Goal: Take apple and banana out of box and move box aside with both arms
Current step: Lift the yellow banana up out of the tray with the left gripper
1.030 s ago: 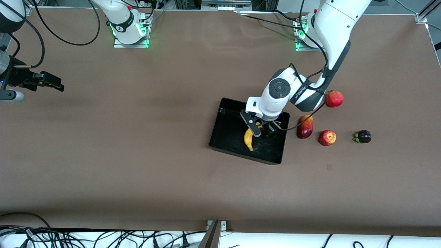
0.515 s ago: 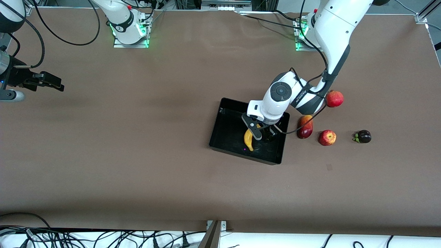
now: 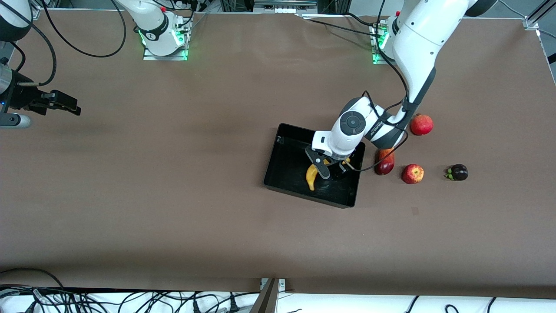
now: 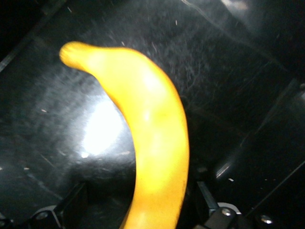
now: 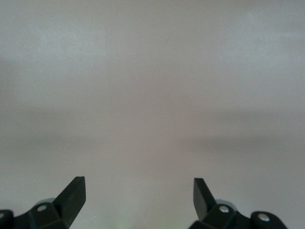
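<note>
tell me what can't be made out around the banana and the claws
- Front view: banana mid-section hidden by the left claw; part of the dark red-orange fruit hidden by that arm.
- Left wrist view: banana's lower end cut off by the frame edge.
- Front view: right claw grasps nothing visible.

Robotics lab, not a home or kitchen; two white Franka arms (image 3: 417,39) bolted on metal base plates (image 3: 165,54) with green status lights at top of frame; large table (image 3: 173,208) covered in plain brown sheet; tangle of black cables (image 3: 87,300) along bottom edge; aluminium frame rails (image 3: 536,13) in upper right corner.
</note>
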You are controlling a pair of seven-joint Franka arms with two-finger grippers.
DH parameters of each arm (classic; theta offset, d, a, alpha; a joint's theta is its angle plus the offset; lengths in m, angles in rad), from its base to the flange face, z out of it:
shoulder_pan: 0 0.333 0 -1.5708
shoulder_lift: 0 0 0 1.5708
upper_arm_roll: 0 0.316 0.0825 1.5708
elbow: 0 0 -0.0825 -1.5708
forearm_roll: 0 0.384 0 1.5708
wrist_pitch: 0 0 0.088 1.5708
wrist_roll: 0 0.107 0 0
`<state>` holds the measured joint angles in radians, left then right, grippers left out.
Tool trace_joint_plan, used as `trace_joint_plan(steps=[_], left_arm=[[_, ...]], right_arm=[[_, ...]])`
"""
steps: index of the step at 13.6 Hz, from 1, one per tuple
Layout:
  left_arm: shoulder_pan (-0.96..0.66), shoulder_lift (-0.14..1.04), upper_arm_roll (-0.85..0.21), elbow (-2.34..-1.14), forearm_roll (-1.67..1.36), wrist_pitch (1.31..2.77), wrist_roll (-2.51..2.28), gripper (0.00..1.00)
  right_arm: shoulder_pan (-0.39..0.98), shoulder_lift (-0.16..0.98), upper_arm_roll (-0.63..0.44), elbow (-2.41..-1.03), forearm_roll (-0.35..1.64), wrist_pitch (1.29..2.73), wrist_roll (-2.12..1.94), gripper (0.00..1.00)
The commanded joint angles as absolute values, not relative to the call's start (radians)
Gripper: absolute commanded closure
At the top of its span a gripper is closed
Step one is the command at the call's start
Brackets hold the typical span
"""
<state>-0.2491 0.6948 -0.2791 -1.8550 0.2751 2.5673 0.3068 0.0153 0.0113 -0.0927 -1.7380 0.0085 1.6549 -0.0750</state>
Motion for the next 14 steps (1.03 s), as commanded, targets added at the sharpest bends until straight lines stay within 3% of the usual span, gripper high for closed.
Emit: trace_joint_plan(steps=[1, 9, 10, 11, 12, 14], left_arm=[[-0.261, 0.719, -0.267, -1.832, 0.285, 2.592, 0.302, 0.0], [-0.282, 0.73, -0.275, -1.839, 0.18, 2.595, 0.299, 0.0], [-0.287, 0.736, -0.275, -1.838, 0.184, 2.595, 0.301, 0.19], [-0.287, 0.736, -0.275, -1.835, 0.189, 2.595, 0.302, 0.66], [-0.287, 0.736, -0.275, -1.833, 0.193, 2.594, 0.314, 1.0], [-0.287, 0.736, -0.273, -1.833, 0.196, 2.594, 0.316, 1.0]], right_arm=[[0.02, 0.018, -0.097, -1.718, 0.006, 1.635, -0.067, 0.0], [0.02, 0.018, -0.097, -1.718, 0.006, 1.635, -0.067, 0.0], [0.02, 0.018, -0.097, -1.718, 0.006, 1.635, -0.067, 0.0], [0.02, 0.018, -0.097, -1.718, 0.006, 1.635, -0.067, 0.0], [0.02, 0.018, -0.097, -1.718, 0.006, 1.635, -0.067, 0.0], [0.02, 0.017, -0.097, -1.718, 0.006, 1.635, -0.067, 0.0]])
